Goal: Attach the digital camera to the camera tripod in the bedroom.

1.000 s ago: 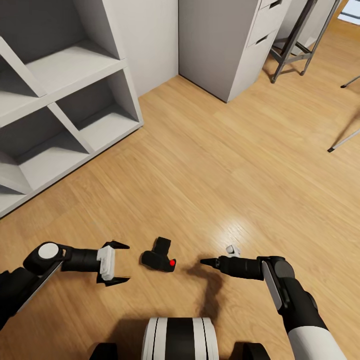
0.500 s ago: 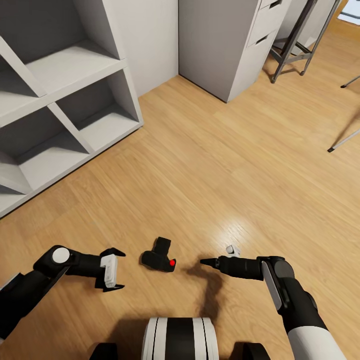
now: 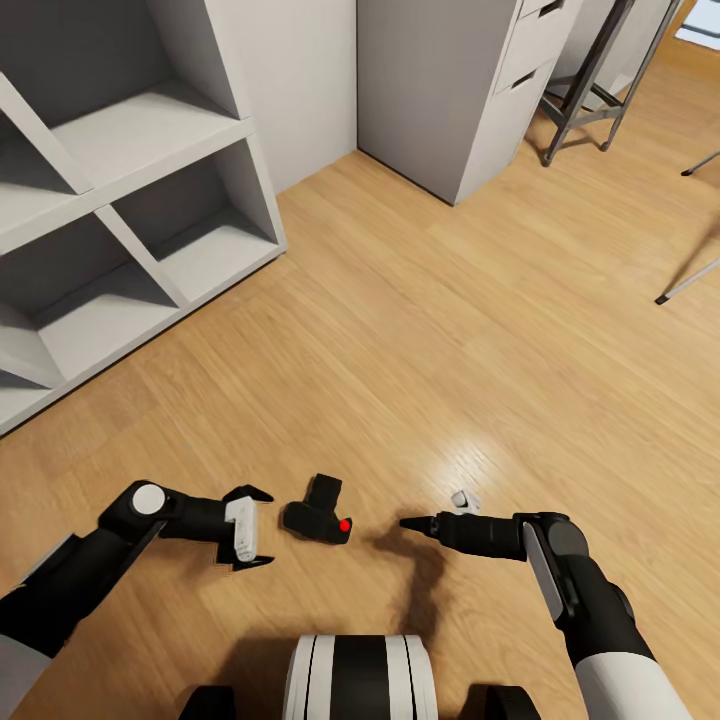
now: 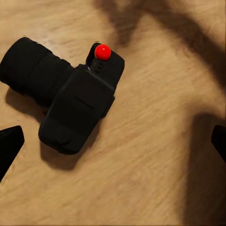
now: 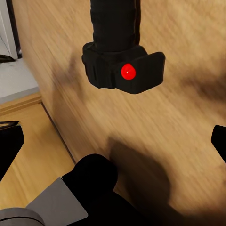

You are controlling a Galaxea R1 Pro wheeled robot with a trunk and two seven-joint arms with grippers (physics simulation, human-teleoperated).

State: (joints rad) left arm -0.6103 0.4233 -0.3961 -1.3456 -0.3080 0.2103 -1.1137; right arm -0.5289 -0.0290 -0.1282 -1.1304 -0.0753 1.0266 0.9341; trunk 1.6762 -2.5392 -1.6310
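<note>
The digital camera lies on the wood floor just ahead of my base, black, with its red button facing my right side. My left gripper is open, a short way to the camera's left, with its fingers pointing at it. The left wrist view shows the camera beyond the fingertips, not between them. My right gripper points at the camera from the right, and its wrist view shows it open, short of the camera. Two silver legs of the camera tripod reach in at the right edge.
A white open shelving unit stands at the left. A grey drawer cabinet is at the back, with dark metal frame legs beside it. My base is close behind the camera.
My left gripper has moved right, closer to the camera, and still stands open. The right arm and the camera have stayed put.
</note>
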